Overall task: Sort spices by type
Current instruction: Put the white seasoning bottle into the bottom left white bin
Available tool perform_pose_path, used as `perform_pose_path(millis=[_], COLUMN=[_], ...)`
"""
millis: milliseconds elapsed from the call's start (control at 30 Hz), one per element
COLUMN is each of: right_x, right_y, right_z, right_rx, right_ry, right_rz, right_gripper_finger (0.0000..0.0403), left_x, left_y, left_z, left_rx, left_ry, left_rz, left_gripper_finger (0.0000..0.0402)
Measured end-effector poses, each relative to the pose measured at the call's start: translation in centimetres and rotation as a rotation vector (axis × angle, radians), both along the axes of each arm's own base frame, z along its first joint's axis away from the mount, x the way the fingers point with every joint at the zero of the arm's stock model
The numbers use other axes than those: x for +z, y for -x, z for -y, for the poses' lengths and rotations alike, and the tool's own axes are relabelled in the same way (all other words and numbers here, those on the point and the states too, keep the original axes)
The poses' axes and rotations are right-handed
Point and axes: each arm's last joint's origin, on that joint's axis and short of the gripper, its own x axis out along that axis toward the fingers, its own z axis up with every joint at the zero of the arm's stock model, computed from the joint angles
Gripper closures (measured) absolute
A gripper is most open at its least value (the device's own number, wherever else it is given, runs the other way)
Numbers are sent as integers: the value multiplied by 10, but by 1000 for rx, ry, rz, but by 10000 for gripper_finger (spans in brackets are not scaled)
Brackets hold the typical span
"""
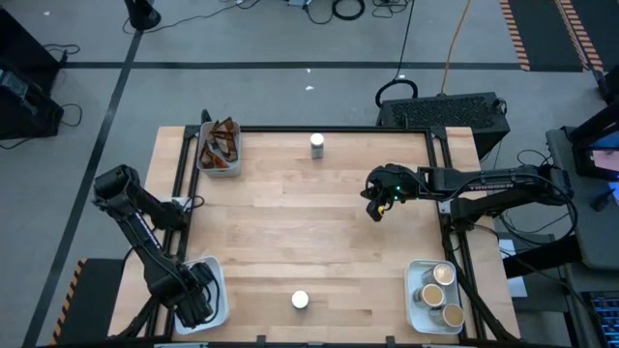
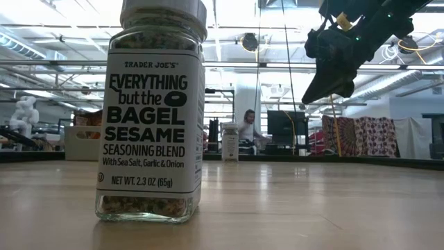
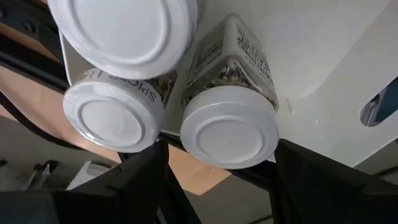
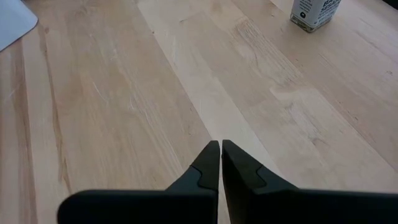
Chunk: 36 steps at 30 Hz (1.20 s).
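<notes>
**Left gripper open over white-lid tray, right gripper shut mid-worktop**

Wooden worktop [image 1: 290,232] mostly bare in the middle. Three white trays at the corners in the high view: upper left tray [image 1: 220,166] with dark brown sachets [image 1: 221,143]; lower right tray [image 1: 418,309] with tan-lidded jars [image 1: 437,290], three visible; lower left tray [image 1: 215,290] largely hidden under the left arm. Two loose white-lidded jars stand upright: one at top centre near the far edge [image 1: 317,145], one at bottom centre near the near edge [image 1: 300,301]. The near one fills the left of the low view [image 2: 152,111], a bagel sesame seasoning label facing the camera. A person shows far back in the room [image 2: 246,128].

Left gripper [image 1: 198,302] is over the lower left tray, fingers [image 3: 140,180] spread wide either side of a white-lidded jar [image 3: 230,124] and clear of it. Two more white lids sit beside it [image 3: 115,115] [image 3: 124,31], all crowded close together.

Right gripper [image 1: 375,211] hangs above the worktop, right of centre, fingers closed together, holding nothing. Bare wood below it; the top-centre jar shows far off [image 4: 314,14].

Open room across the centre; black frame rail runs along the worktop edges.
</notes>
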Motion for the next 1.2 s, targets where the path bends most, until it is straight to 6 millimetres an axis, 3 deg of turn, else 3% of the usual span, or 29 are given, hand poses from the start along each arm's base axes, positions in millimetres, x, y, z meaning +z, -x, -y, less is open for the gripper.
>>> perform_pose_path(millis=[233,400,667,967,1200], right_x=[0,0,0,0,0], right_y=[0,0,0,0,0], right_z=[0,0,0,0,0], right_rx=[0,0,11,11,11], right_ry=[0,0,11,11,11], right_rz=[0,-1,-4,-4,-4], right_gripper_finger=[403,403,403,403,403], left_x=[3,17,51,56,52], left_y=[-5,-6,-11,-39,-61], left_z=[-4,-11,-15,-15,-28], left_rx=[-18,-45,-47,-144,-200], left_ry=[81,57,54,108,99], left_rz=[-81,-58,234,542,587], left_gripper_finger=[104,103,103,103,103])
